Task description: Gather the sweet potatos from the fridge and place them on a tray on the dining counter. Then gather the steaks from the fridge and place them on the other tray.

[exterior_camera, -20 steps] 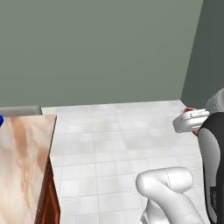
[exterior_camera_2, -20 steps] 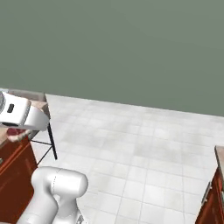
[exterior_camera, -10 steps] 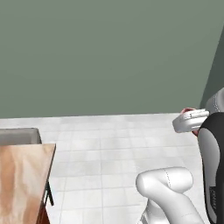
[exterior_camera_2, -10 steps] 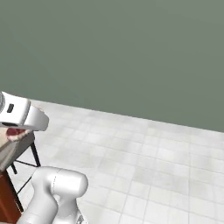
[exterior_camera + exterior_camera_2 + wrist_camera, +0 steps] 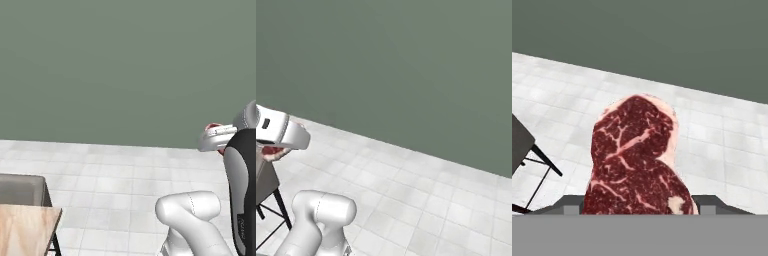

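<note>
A steak [image 5: 637,160], a dark red slab with pale marbling and a fat rim, stands upright between my gripper's [image 5: 640,206] two dark fingertips [image 5: 571,206], which are shut on its lower part. In the left base view the gripper [image 5: 216,134] is at the right edge with a sliver of the steak [image 5: 212,126] above it. From the right base view the gripper [image 5: 276,145] is at the far left, the steak [image 5: 274,151] red beneath the white hand. A corner of the dining counter [image 5: 25,227] shows at the lower left.
A grey stool [image 5: 20,190] stands against the counter's end, and its seat and dark legs [image 5: 265,182] show at the left. Pale tiled floor [image 5: 125,175] stretches ahead to a plain grey-green wall [image 5: 125,70].
The whole picture has swung as the base turns: the counter has slid down and left, nearly out of frame, and the wall covers more of it. The steak stays in the gripper.
</note>
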Available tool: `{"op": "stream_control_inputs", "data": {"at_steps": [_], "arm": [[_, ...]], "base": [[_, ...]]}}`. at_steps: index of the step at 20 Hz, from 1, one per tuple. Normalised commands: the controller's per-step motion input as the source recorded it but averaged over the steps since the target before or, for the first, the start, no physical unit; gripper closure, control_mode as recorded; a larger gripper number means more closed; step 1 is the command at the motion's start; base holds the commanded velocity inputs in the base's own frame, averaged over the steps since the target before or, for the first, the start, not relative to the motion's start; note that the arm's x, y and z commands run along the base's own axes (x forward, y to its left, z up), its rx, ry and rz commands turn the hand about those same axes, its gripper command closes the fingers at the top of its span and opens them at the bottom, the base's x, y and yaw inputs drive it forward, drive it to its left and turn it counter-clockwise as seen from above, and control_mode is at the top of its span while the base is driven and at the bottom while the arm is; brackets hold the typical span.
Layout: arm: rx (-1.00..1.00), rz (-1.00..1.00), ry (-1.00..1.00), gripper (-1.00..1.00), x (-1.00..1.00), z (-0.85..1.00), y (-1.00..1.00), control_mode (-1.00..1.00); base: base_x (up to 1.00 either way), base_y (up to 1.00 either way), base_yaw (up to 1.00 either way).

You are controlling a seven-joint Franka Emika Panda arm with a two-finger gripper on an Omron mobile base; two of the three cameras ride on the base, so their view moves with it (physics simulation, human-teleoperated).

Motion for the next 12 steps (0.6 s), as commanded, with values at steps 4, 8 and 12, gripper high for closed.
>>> {"op": "stream_control_inputs", "data": {"at_steps": [4,8,12], "arm": [[0.0,0.0,0.0,1.0,0.0,0.0,0.0,1.0],[0.0,0.0,0.0,1.0,0.0,0.0,0.0,1.0],[0.0,0.0,0.0,1.0,0.0,0.0,0.0,1.0]], "base": [[1.0,-0.52,0.43],[1.0,-0.44,0.52],[1.0,-0.41,0.56]]}}
